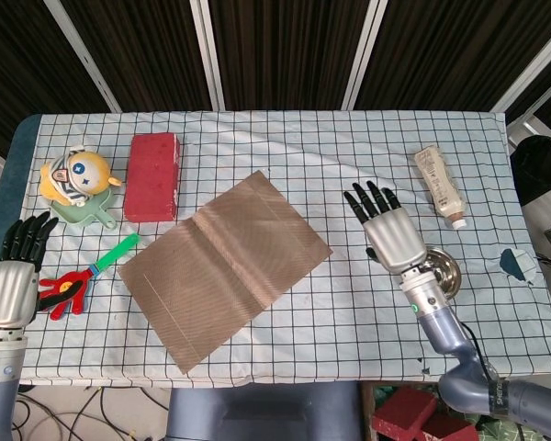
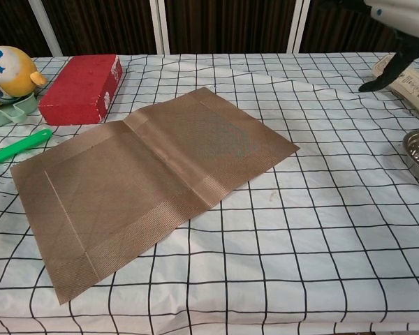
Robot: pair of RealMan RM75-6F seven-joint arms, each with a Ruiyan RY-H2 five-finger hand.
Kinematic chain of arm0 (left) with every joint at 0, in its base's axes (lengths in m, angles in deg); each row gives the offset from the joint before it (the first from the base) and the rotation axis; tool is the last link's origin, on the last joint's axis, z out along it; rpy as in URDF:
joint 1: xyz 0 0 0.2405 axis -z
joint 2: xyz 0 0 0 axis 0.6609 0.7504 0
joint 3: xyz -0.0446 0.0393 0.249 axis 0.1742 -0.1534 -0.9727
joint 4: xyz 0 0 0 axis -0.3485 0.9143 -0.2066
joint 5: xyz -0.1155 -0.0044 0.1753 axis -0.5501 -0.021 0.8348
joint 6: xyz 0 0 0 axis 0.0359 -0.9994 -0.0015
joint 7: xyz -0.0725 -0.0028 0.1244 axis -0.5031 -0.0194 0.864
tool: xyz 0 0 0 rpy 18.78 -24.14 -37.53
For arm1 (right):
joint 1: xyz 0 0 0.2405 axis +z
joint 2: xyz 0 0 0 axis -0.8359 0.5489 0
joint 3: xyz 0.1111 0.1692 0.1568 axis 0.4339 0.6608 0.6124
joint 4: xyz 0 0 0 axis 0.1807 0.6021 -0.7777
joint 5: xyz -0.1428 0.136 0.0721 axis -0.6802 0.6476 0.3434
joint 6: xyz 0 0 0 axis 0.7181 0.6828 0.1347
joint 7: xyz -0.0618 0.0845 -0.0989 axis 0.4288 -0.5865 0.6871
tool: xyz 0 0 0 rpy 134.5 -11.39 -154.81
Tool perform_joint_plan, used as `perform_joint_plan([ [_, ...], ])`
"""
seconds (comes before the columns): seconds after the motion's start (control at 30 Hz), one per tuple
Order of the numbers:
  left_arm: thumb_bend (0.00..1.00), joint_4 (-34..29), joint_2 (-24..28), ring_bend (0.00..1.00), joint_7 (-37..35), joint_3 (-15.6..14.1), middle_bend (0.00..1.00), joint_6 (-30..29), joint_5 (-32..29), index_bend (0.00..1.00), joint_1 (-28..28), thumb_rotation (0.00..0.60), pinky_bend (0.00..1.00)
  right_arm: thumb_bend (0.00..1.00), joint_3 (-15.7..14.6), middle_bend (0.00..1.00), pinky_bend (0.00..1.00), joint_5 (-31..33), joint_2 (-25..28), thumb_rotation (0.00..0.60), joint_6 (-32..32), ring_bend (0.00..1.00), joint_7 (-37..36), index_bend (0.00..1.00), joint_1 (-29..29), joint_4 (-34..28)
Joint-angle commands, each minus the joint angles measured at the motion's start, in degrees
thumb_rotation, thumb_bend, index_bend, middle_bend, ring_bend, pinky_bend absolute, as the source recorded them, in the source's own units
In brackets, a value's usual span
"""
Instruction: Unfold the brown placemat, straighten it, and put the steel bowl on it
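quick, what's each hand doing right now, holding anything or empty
Left hand: open, holding nothing.
Right hand: open, fingers spread, holding nothing.

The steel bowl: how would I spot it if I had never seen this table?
Look along the right edge of the checked tablecloth, below the lying white bottle. The steel bowl sits there, partly behind the right hand. It is the only round, shiny metal thing.
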Motion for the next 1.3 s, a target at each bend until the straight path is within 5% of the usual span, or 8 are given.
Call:
perform_joint_plan([
  [0.03, 0.05, 0.12, -0.14, 0.0, -0.23, 0.24, 0.03, 0.26, -0.19, 0.07, 0.05, 0.6, 0.0, 0.02, -0.55, 0.04, 0.16, 1.7, -3.13, 0.6, -3.16, 0.05, 1.87, 0.1, 2.67, 3.57],
  [0.63, 0.05, 2.32, -1.98, 0.0, -0.51, 2.84, 0.03, 0.56, -1.72, 0.06, 0.39, 0.6, 0.0, 0.0, -2.26, 0.04, 0.16, 5.43, -15.35, 0.6, -8.66, 0.05, -5.39, 0.1, 8.37, 19.56],
  [1.3, 0.05, 2.03, -1.74, 0.0, -0.78, 4.02, 0.03, 1.75, -3.07, 0.05, 0.32, 0.6, 0.0, 0.0, -2.97, 0.04, 0.16, 7.72, -22.22, 0.6, -11.29, 0.05, -8.61, 0.1, 11.57, 28.06],
])
